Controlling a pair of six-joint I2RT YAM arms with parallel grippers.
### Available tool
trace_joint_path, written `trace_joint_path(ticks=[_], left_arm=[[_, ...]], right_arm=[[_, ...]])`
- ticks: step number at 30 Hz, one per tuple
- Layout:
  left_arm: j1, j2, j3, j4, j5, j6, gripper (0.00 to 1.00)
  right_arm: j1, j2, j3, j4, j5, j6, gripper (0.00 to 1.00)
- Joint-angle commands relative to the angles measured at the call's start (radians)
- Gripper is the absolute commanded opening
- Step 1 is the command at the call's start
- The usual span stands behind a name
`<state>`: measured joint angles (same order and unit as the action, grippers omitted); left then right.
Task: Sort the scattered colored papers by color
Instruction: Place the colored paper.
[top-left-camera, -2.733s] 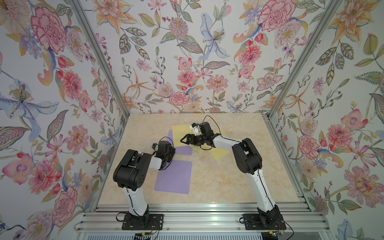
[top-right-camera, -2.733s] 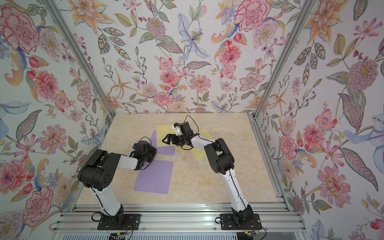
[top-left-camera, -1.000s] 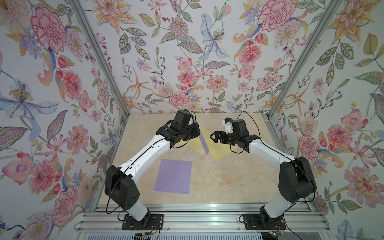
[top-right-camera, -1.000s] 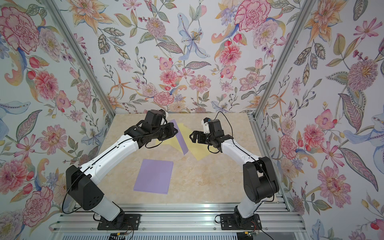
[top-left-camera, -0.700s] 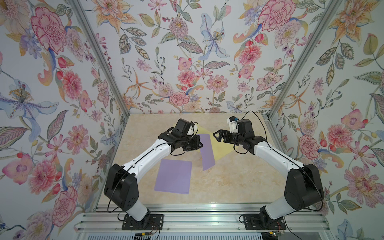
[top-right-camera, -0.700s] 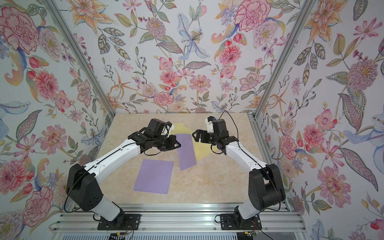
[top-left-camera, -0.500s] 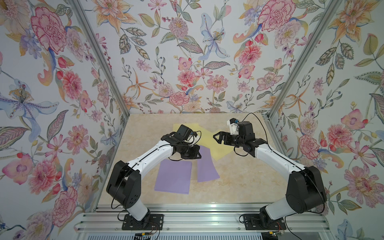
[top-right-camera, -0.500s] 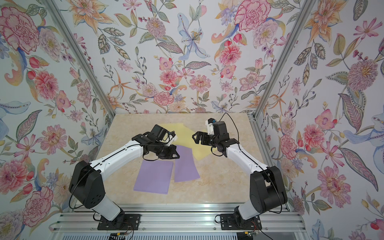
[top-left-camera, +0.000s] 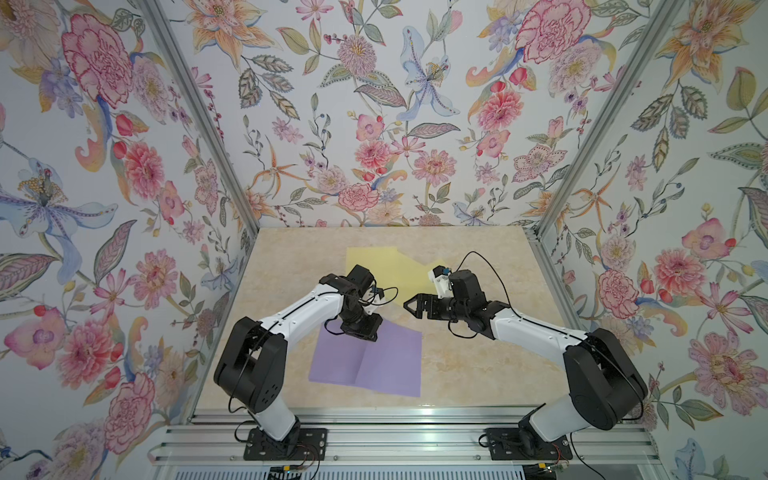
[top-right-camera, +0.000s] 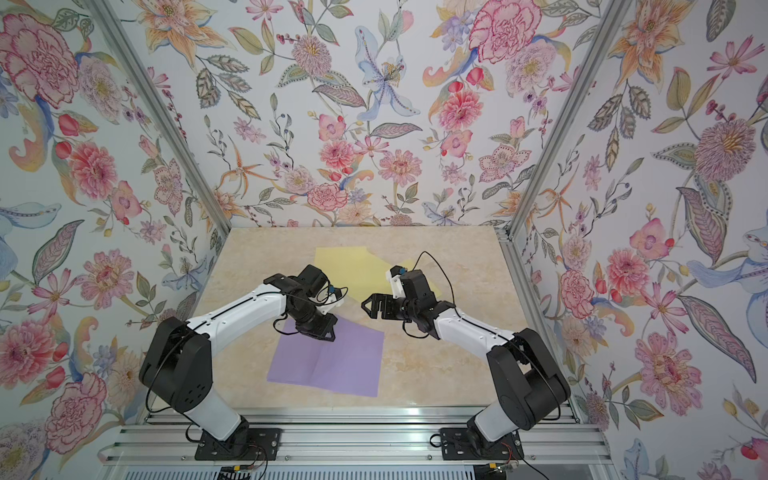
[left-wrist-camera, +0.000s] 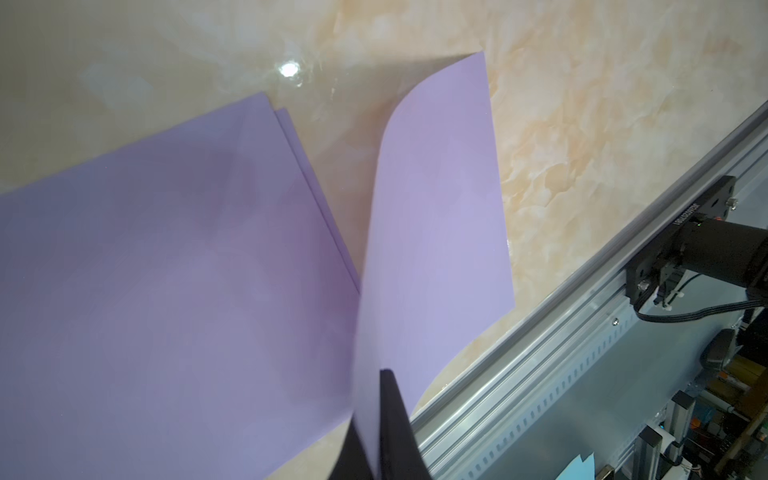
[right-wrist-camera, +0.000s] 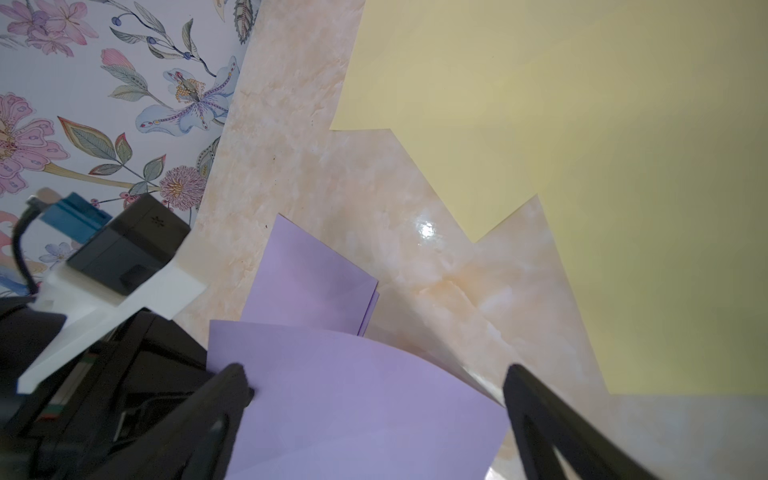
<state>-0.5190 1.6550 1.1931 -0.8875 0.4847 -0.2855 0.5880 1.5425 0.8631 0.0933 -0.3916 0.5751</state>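
Pale lavender papers (top-left-camera: 336, 361) (top-right-camera: 291, 361) lie stacked near the table's front in both top views. My left gripper (top-left-camera: 360, 329) (top-right-camera: 321, 329) is shut on the far edge of one more lavender sheet (top-left-camera: 395, 359) (left-wrist-camera: 436, 216), which curves down and overlaps the stack (left-wrist-camera: 166, 291) on its right side. Pale yellow papers (top-left-camera: 386, 268) (top-right-camera: 349, 266) (right-wrist-camera: 582, 166) overlap at the back middle. My right gripper (top-left-camera: 409, 307) (top-right-camera: 368, 307) (right-wrist-camera: 374, 386) hangs open above the table between the yellow papers and the held sheet, with nothing in it.
The beige marbled table (top-left-camera: 478, 353) is enclosed by floral walls on three sides. An aluminium rail (top-left-camera: 395, 415) (left-wrist-camera: 582, 332) runs along the front edge, where both arm bases are mounted.
My left gripper has carried the lavender sheet toward the front and slightly right, so it now overlaps the lavender stack. My right gripper has come nearer and higher, still open.
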Motion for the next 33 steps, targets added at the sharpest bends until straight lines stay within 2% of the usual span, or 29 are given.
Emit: trace_joint_path(ticks=[1,5,14,23,33], left_arm=[[0.025,-0.058,-0.023,-0.030,-0.068,0.060,0.00],[0.036,-0.073,-0.041,-0.031,-0.085,0.068,0.00],[0.050,-0.081,-0.071,-0.042,-0.159,0.062,0.00],[0.081,-0.090,-0.067,-0.079,-0.216,0.058,0.00],[0.102,-0.063,-0.042,-0.106,-0.272,0.071,0.00]], right_arm=[[0.049,0.016,-0.031,0.077,0.014,0.047,1.00],[0.123,0.014,-0.054,0.100,0.035,0.074,1.00],[0.187,-0.026,-0.115,0.153,0.060,0.104,1.00],[0.258,0.065,-0.109,0.280,0.064,0.160,1.00],[0.276,0.106,-0.068,0.264,0.059,0.143,1.00]])
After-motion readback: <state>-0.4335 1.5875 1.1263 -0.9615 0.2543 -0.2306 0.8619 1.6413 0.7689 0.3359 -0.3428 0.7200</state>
